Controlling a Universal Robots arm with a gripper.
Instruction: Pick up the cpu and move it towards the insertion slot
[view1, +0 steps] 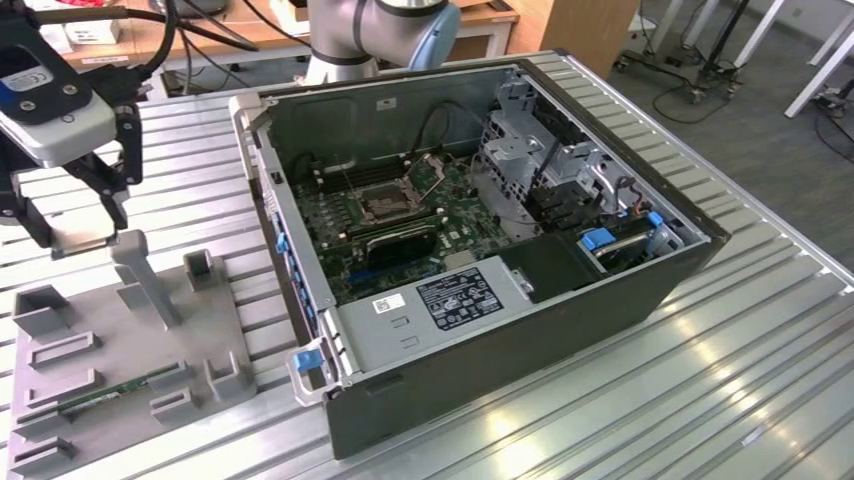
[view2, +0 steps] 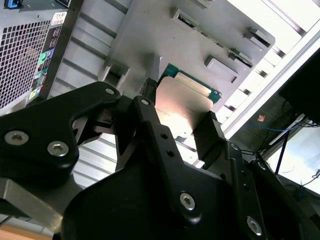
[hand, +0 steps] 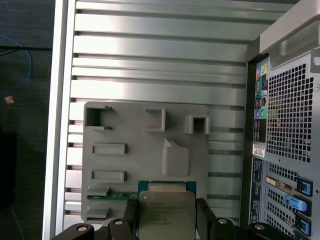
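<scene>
Slatted metal table (view1: 747, 400), open computer case (view1: 534, 340) containing insertion slot (view1: 388, 203), fingers (hand: 206, 217) clamping cpu (hand: 166, 215) above grey tray (hand: 125, 130).

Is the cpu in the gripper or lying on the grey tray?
In the gripper: the cpu sits clamped between its two fingers, above the grey tray.

Even overhead room light washes the ribbed metal table (view1: 747, 380), leaving pale glare patches on its slats at five o'clock in the exterior view; the interior of the open computer case (view1: 441, 400) lies in soft shade at centre. In the second wrist view the cpu (view2: 182, 102) catches a warm pinkish sheen, the black gripper (view2: 180, 114) clamped on it reads dark and soft-focused, and the table behind burns out white. In the first wrist view the chip is flatly lit, the slats banded bright
</scene>
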